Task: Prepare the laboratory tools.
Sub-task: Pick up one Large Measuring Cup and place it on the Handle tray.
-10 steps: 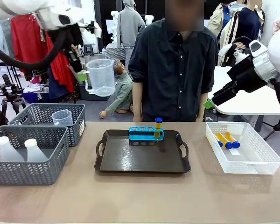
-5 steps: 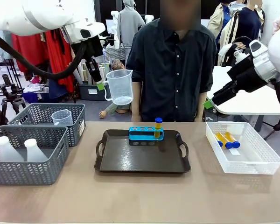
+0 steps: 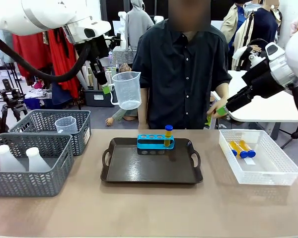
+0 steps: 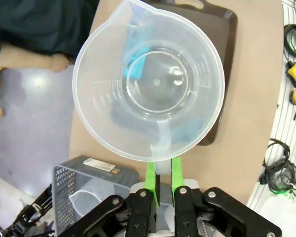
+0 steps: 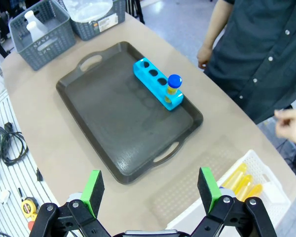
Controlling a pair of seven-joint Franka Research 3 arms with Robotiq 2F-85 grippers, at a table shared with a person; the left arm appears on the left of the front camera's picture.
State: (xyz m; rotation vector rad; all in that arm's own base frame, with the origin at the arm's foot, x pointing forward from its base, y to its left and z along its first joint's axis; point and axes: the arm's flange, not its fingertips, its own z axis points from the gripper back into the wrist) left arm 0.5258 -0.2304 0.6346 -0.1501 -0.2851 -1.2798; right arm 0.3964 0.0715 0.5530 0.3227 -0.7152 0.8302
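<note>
My left hand (image 4: 160, 173) grips the measuring beaker (image 3: 126, 89) by its handle, high over the tray (image 3: 149, 173); my right hand (image 5: 150, 190), right of it, gapes wide, apparently empty.

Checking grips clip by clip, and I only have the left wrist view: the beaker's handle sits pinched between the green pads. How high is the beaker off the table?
Observer: In the front view the beaker hangs well above the tray, up beside the person's arm.
Operator: Anything loaded in the rack?
Observer: The rack holds one blue-capped tube in an end hole; the other three holes are empty.
Operator: And the other arm?
Observer: The right gripper is open and empty.
</note>
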